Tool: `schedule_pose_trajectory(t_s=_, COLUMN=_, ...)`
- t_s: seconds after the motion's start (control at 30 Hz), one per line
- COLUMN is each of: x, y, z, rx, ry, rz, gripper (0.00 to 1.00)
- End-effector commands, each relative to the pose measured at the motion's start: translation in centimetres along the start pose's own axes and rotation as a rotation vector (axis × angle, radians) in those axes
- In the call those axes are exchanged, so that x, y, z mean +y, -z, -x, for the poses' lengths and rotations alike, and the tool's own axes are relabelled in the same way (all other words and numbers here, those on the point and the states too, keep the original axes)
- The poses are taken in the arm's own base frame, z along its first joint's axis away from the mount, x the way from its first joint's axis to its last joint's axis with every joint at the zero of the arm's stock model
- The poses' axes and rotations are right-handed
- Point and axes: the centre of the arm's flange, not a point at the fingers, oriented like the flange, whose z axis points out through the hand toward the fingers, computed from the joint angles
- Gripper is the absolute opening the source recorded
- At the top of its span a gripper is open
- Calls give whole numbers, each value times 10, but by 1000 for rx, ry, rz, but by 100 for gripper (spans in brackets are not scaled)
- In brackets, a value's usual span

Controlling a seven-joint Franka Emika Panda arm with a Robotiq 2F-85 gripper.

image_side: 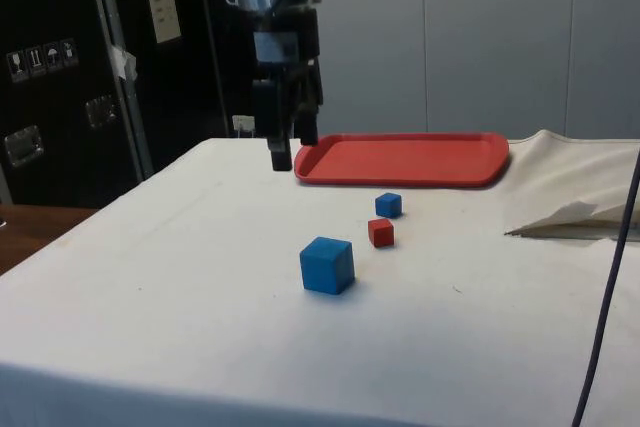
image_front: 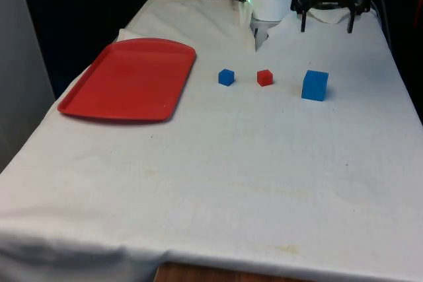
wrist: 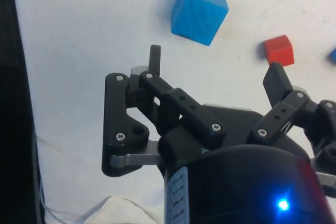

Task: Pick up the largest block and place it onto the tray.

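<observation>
I see the pincer (wrist: 215, 66) spread wide and empty, hanging above the white cloth (image_front: 218, 163). The large blue block (wrist: 199, 11) sits on the cloth just ahead of its fingertips (untouched), the red cube (wrist: 278, 50) beside it. The red tray (image_side: 405, 159) lies well beyond.

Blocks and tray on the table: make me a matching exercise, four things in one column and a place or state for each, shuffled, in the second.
1. large blue block
2. red block
3. red tray
4. gripper

A. open, holding nothing
B. between the two blue blocks
C. at the front view's left, nothing on it
D. at the front view's right end of the row

Pairs: 1-D, 2-B, 3-C, 4-A
</observation>
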Motion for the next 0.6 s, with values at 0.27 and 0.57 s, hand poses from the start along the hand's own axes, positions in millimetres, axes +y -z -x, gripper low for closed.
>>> schedule_pose_trajectory(t_s=0.27, x=-6, y=-28, z=11, rx=20, ry=-37, rz=12, gripper=100)
schedule_pose_trajectory(t_s=0.57, x=-12, y=-53, z=19, rx=31, ry=-68, rz=14, gripper=100)
